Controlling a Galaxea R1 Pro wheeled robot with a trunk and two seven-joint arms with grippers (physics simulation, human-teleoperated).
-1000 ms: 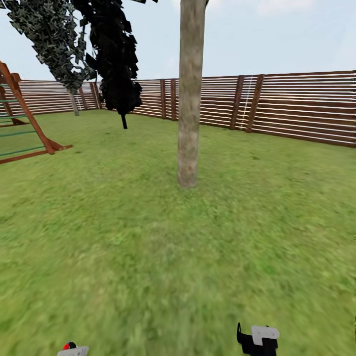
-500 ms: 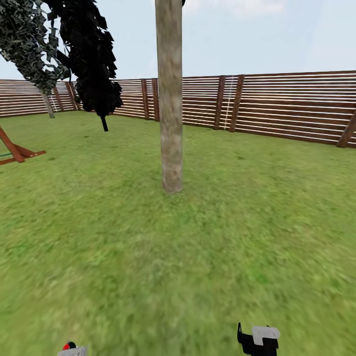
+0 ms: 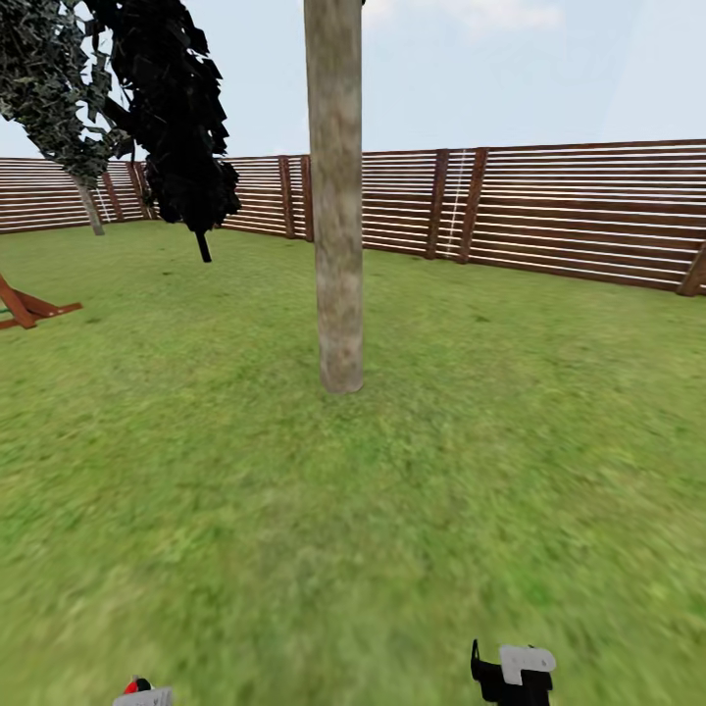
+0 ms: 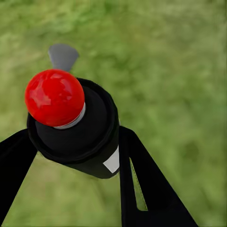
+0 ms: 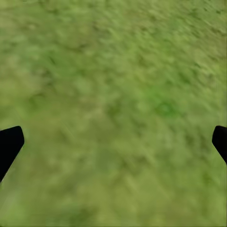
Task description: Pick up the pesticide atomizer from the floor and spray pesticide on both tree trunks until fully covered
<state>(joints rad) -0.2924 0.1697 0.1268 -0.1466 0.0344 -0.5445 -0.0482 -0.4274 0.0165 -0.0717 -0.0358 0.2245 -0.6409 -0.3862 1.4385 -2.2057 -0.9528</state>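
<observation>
Gripping the pesticide atomizer (image 4: 75,127), red dot up, left gripper (image 4: 71,156) fingers closed against its sides | right gripper (image 5: 113,142) jaws spread wide, empty over grass | tree trunk (image 3: 336,216) ahead on lawn, fence (image 3: 549,211) behind

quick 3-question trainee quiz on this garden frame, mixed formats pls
1. True or false: the left gripper is shut on the pesticide atomizer.
2. What lies under the right gripper in its wrist view? A) stone slab B) grass C) fence
3. Fill in: the near tree trunk stands in front of a wooden ____.

Key: 1 true; 2 B; 3 fence.
</observation>
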